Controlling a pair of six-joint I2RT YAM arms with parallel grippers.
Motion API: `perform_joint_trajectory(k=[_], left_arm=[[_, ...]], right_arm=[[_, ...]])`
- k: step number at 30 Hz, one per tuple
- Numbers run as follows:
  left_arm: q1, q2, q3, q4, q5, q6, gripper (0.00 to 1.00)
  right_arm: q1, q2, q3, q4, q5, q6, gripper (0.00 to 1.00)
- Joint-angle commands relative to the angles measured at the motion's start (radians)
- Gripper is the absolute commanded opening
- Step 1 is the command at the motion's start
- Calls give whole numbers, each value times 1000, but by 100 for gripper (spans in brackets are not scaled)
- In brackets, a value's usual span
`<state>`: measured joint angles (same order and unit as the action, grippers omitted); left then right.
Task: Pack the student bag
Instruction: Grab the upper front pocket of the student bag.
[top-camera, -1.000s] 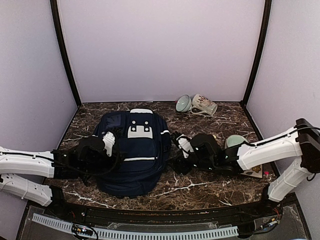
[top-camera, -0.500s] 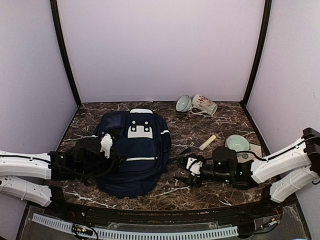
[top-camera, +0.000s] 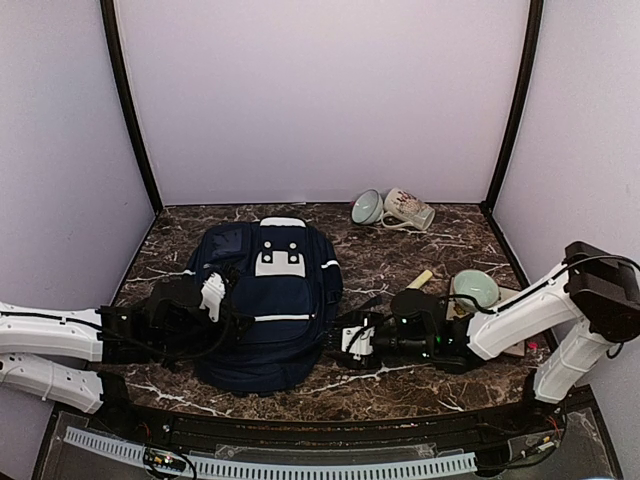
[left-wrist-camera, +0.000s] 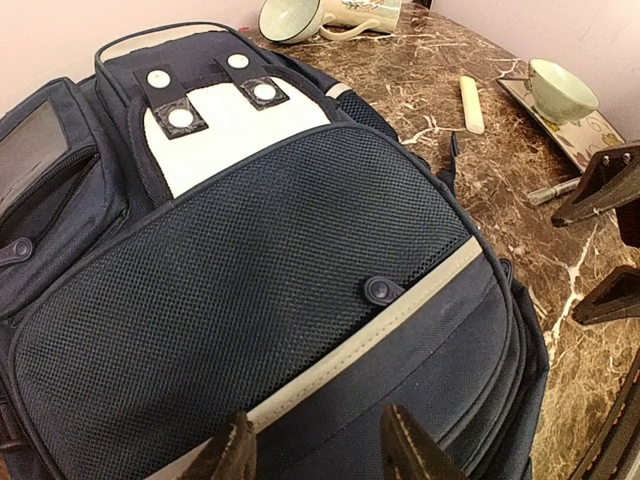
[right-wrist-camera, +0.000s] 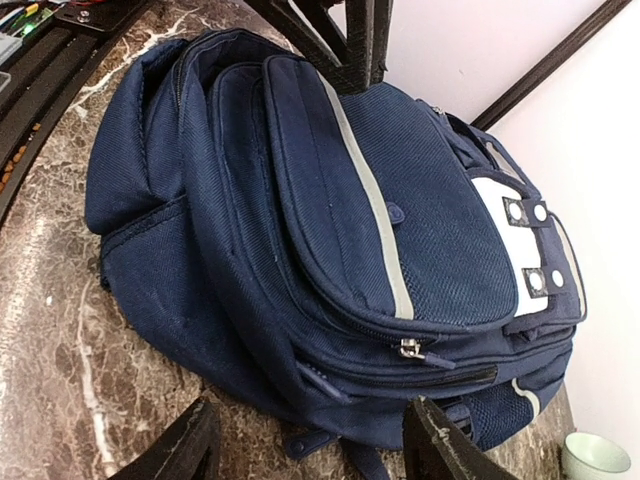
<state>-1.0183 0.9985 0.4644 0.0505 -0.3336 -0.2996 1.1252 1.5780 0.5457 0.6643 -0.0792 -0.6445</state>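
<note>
- Both hands are partly open and empty: left hand (left-wrist-camera: 315, 425) over the front pocket (left-wrist-camera: 240, 290), right hand (right-wrist-camera: 312, 415) facing the zips.
- Large navy-blue fabric backpack (top-camera: 265, 300) lies flat toward the surface's (top-camera: 400, 250) left edge, zips apparently closed.
- Pinch the small metal zip pull (right-wrist-camera: 408, 348) squarely; the left hand should pin the fabric.
- Pale yellow stick (top-camera: 420, 279), green bowl (top-camera: 473, 288) and tipped mug (top-camera: 408, 208) sit toward the right edge, apart from the bag.

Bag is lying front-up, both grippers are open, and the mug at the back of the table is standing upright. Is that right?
Not quite: the mug lies on its side, as the top external view shows. The rest holds: the student bag lies front-up, and the left gripper and the right gripper are both open.
</note>
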Motion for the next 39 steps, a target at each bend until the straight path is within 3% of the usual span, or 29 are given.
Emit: perform_joint_trajectory(k=[1, 13, 24, 26, 29, 34, 39], left_arm=[[1, -29, -20, 0, 20, -12, 44], [0, -61, -42, -6, 30, -18, 44], [1, -78, -51, -18, 24, -18, 44], [0, -81, -52, -18, 27, -18, 44], [0, -84, -51, -17, 27, -18, 44], [-1, -79, -48, -11, 31, -17, 44], [0, -69, -44, -5, 34, -15, 44]], right_arm=[[-4, 60, 74, 33, 10, -99, 62], [-117, 199, 254, -75, -40, -165, 55], [-141, 248, 300, -150, -60, -167, 52], [-149, 252, 313, -187, -84, -145, 48], [-160, 256, 337, -241, -122, -112, 29], [-164, 263, 349, -286, -152, -87, 11], [-165, 245, 341, -294, -171, -66, 6]])
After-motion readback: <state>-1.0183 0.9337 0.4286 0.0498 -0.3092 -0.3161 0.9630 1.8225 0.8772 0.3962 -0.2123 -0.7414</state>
